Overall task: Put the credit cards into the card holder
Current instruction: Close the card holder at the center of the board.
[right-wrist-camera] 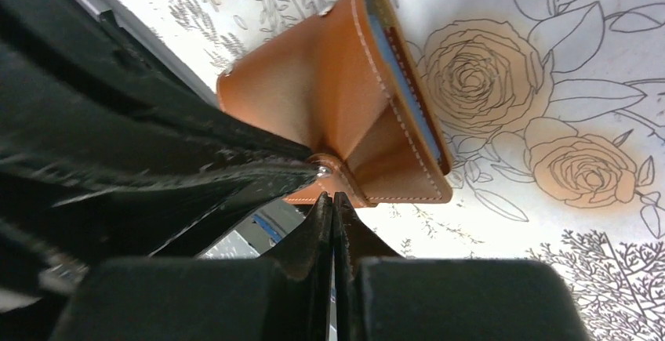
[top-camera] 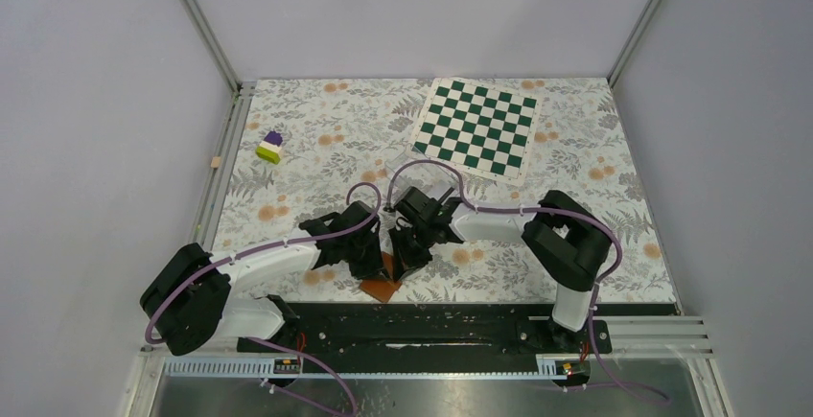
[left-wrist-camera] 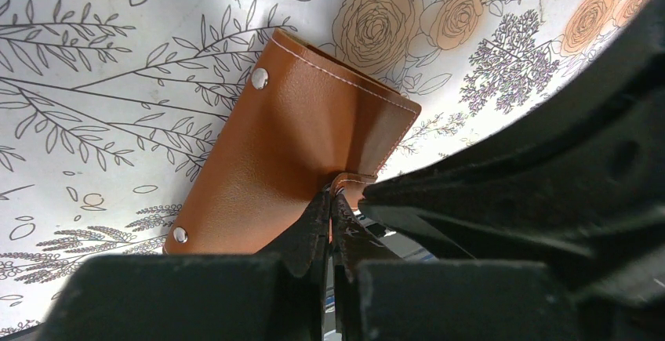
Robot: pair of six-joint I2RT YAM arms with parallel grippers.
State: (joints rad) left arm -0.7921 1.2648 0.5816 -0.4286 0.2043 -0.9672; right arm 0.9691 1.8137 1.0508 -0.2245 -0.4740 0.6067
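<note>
The card holder [top-camera: 382, 289], a brown leather wallet, sits at the table's near edge between both grippers. In the left wrist view it [left-wrist-camera: 290, 137] shows its outside with two metal snaps. My left gripper [left-wrist-camera: 331, 197] is shut on its snap tab. In the right wrist view the wallet [right-wrist-camera: 321, 98] stands partly open in a V, with a pale blue-grey pocket edge [right-wrist-camera: 401, 74]. My right gripper [right-wrist-camera: 333, 197] is shut, with its tips against the wallet's lower edge beside the tab; I cannot tell whether it pinches leather. No credit cards are in view.
A green-and-white checkered mat [top-camera: 476, 127] lies at the back right. A small purple and green block [top-camera: 270, 147] stands at the back left. The black base rail [top-camera: 431, 326] runs just in front of the wallet at the near edge.
</note>
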